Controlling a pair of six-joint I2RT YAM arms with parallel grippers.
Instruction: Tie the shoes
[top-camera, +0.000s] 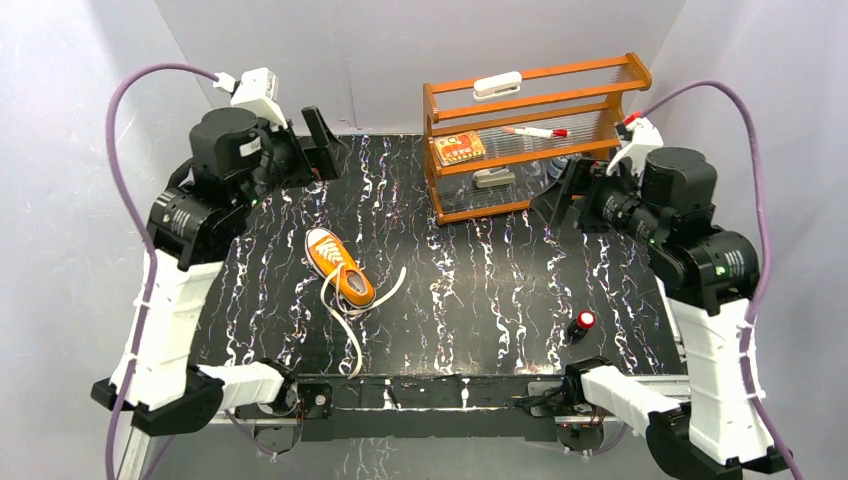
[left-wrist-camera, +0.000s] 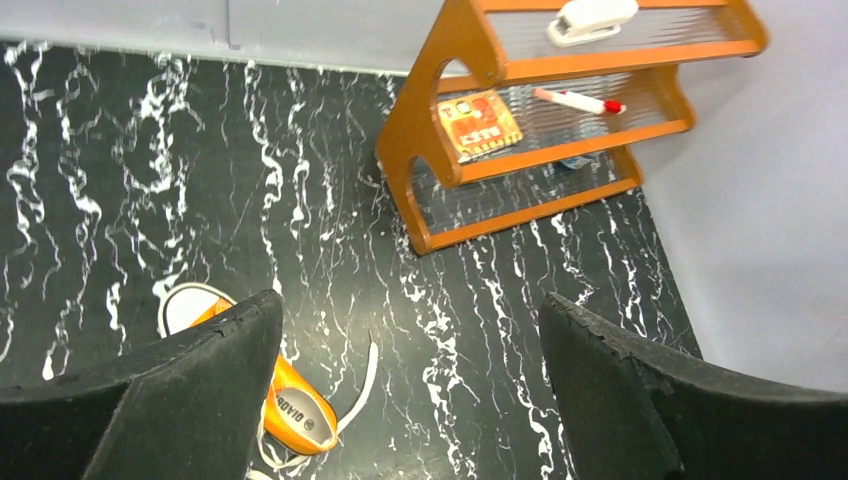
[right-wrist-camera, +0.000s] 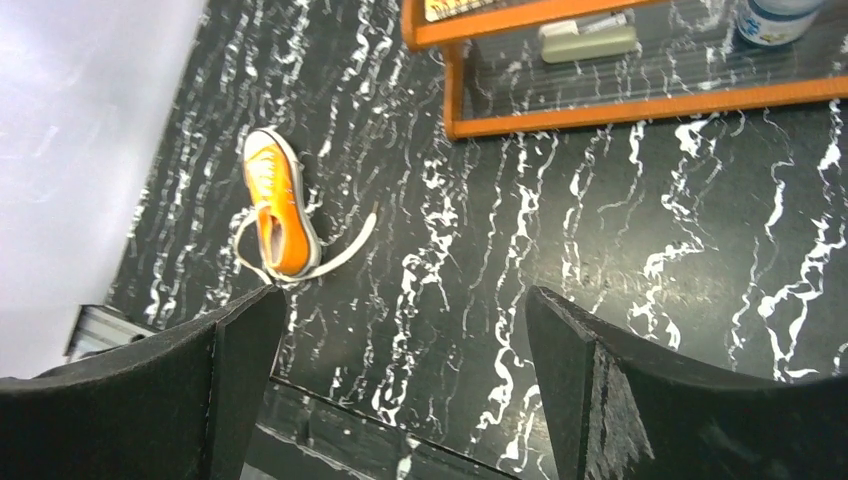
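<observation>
A small orange sneaker (top-camera: 338, 267) with a white toe cap lies on the black marbled table, left of centre, toe toward the back left. Its white laces (top-camera: 350, 322) trail loose toward the front edge and to the right. It also shows in the left wrist view (left-wrist-camera: 290, 405), partly behind the left finger, and in the right wrist view (right-wrist-camera: 279, 203). My left gripper (top-camera: 322, 143) is open and empty, raised at the back left. My right gripper (top-camera: 565, 195) is open and empty, raised at the back right near the rack.
An orange wooden rack (top-camera: 530, 135) with clear shelves stands at the back centre-right, holding a stapler, a marker, an orange card and other small items. A small red and black object (top-camera: 582, 322) lies near the front right. Grey walls close in the sides and back.
</observation>
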